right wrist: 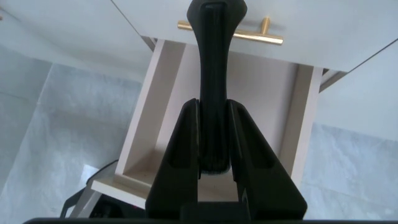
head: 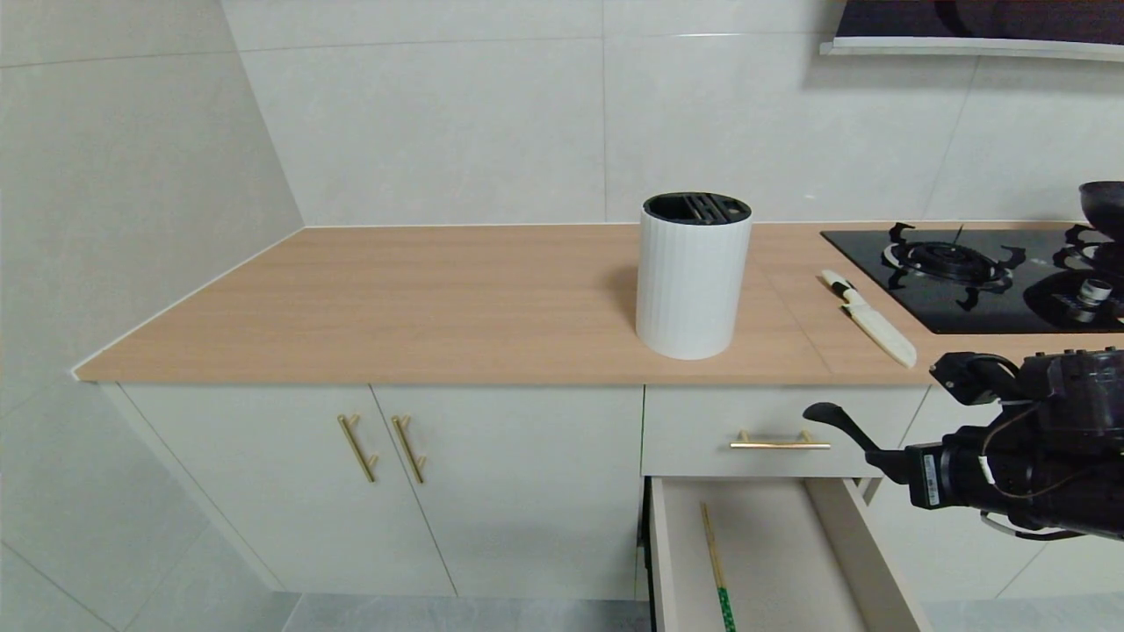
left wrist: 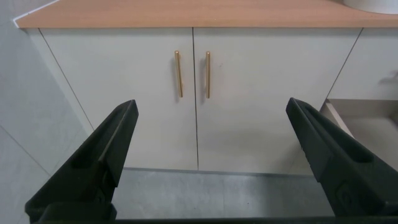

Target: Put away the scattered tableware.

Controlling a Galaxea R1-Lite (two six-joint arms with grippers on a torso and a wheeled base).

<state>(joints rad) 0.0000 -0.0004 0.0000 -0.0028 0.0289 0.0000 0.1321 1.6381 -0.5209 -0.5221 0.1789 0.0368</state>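
My right gripper [head: 887,456] hangs in front of the cabinets at the right, shut on a black utensil [head: 834,417] whose curved end points left, just in front of the closed top drawer. In the right wrist view the fingers [right wrist: 183,130] clamp the utensil's black handle [right wrist: 211,56] above the open lower drawer [right wrist: 249,93]. That drawer [head: 773,544] holds chopsticks [head: 716,562] with a green end. A cream knife [head: 869,320] lies on the counter beside a white cylindrical holder [head: 692,281] with a black slotted top. My left gripper [left wrist: 211,109] is open, low and facing the cabinet doors.
A black gas stove [head: 983,272] sits at the counter's right, with a dark pot [head: 1102,206] at its far edge. The wooden counter [head: 421,298] stretches left to a tiled wall. Two cabinet doors with gold handles [left wrist: 178,74] stand shut below it.
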